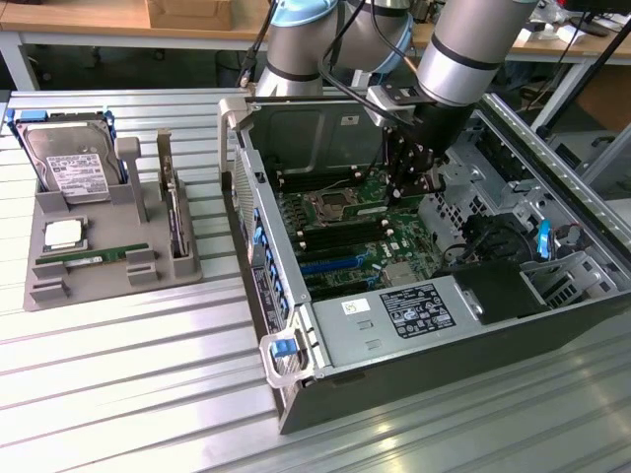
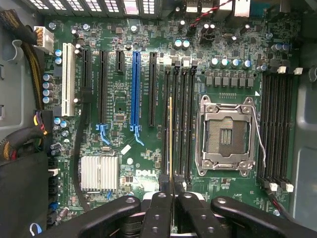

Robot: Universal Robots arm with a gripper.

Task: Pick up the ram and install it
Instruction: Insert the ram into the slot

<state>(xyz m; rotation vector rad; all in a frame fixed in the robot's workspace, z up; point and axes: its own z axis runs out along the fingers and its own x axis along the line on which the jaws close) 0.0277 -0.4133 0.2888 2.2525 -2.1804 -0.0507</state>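
Note:
My gripper is shut on the ram, which I see edge-on as a thin gold-edged strip between the two black fingers. The stick hangs lengthwise over the bank of black memory slots beside the empty processor socket on the green motherboard. I cannot tell whether it touches a slot. In the exterior view the gripper reaches down into the open computer case, over the middle of the board.
A grey fixture at the exterior view's left holds a silver hard drive, a square processor chip and another green stick. A second bank of memory slots lies beyond the socket. Cables and a black cover crowd the case.

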